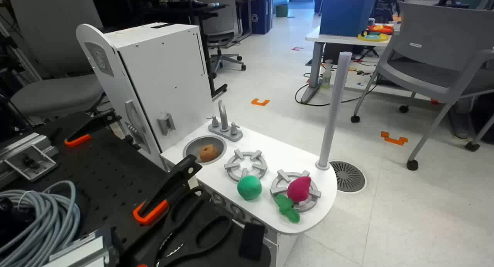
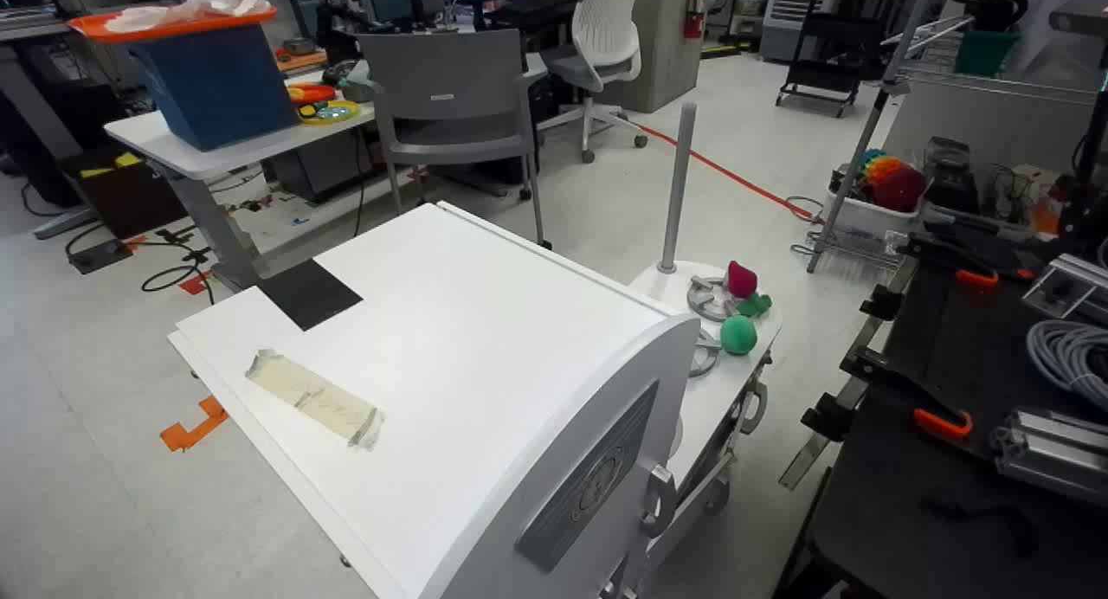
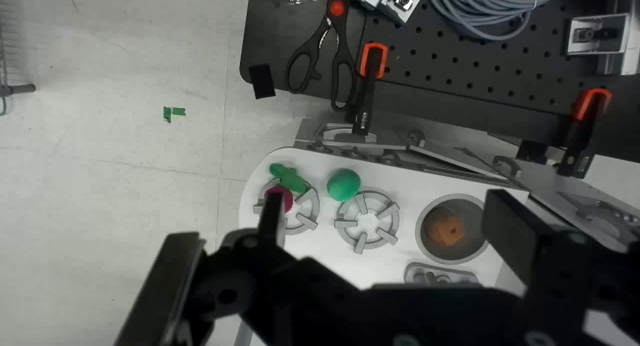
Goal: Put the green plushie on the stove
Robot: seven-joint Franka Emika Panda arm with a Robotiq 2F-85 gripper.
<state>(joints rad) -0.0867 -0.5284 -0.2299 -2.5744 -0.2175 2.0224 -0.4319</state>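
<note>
A round green plushie (image 1: 249, 187) lies on the white counter beside a grey stove burner (image 1: 232, 166). It also shows in an exterior view (image 2: 738, 335) and in the wrist view (image 3: 343, 184), at the burner's edge (image 3: 387, 211); whether it touches the ring I cannot tell. A longer green leafy plushie (image 1: 287, 208) lies partly over the rim of the second burner (image 1: 283, 176), touching or close to a magenta plushie (image 1: 299, 189) on that burner. My gripper (image 3: 392, 223) is open and empty, high above the counter. It is out of sight in both exterior views.
A sink (image 3: 421, 243) holding an orange-brown object (image 3: 446, 230) adjoins the burners, with a faucet (image 1: 223, 116) behind. A grey post (image 1: 334, 108) rises at the counter's end. A white cabinet (image 1: 166, 78) stands beside the sink. A black table (image 3: 450, 86) holds scissors (image 3: 322, 51) and clamps.
</note>
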